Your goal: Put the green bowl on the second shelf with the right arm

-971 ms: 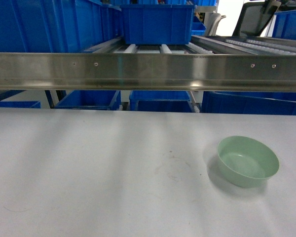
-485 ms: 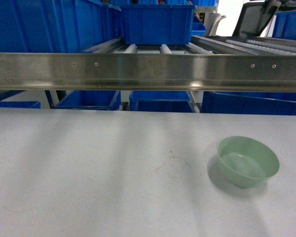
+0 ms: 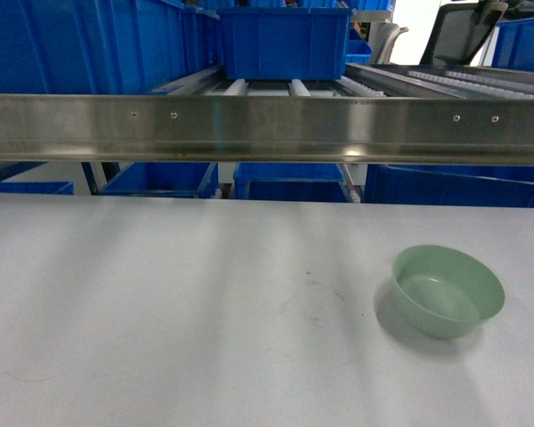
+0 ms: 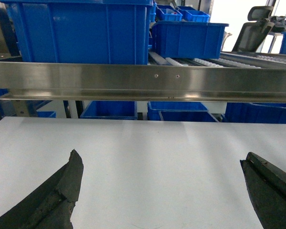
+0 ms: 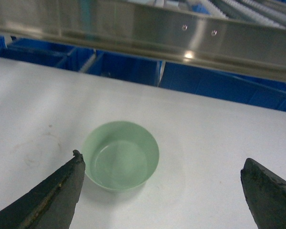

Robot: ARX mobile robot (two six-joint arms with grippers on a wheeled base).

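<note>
- The right gripper [image 5: 162, 191] is hovering above the white table [image 5: 33, 95] with its two dark fingers [image 5: 57, 193] spread wide, gripping nothing.
- The green bowl [image 5: 121, 155] is sitting upright just ahead of the left finger, pale mint, smooth, empty.
- The left gripper [image 4: 164, 191] is also gaping wide.

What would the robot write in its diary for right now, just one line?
green bowl: upright on white table, empty | right gripper: open, short of bowl, not touching | left gripper: open, holding nothing | second shelf: bowl not there yet
</note>
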